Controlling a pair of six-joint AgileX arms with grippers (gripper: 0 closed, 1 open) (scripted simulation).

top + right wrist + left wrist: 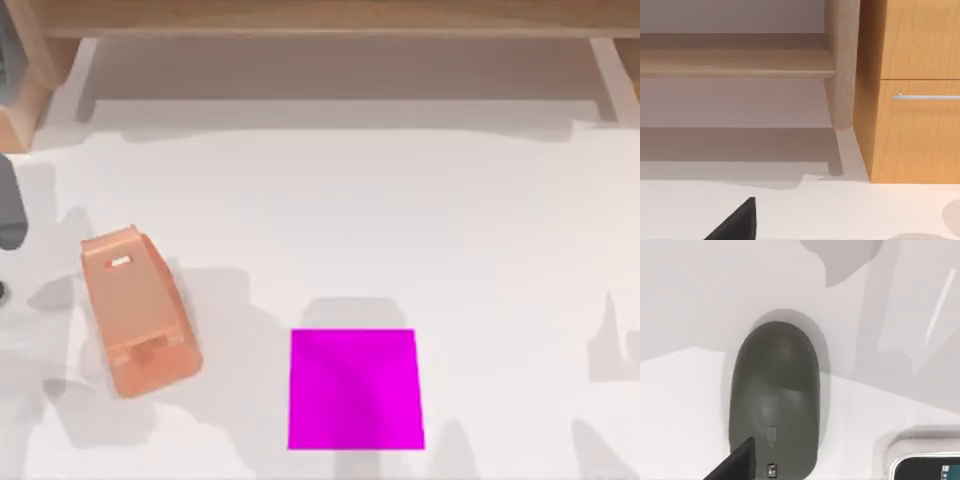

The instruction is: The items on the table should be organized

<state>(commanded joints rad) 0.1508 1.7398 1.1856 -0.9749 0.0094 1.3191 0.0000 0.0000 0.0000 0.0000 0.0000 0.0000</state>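
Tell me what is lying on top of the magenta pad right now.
Nothing rests on the magenta pad; only soft shadows cross its bare surface. The mouse lies on the white table with the smartphone beside it. Whatever is under the pad is covered.

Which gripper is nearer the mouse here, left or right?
Left. The left gripper hangs right over the mouse, beside the phone. The right gripper faces the wooden shelf unit, with no mouse near it.

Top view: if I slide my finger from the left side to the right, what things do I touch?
Dark grey mouse at the left edge → peach-orange phone stand → magenta square pad, all on the white table.
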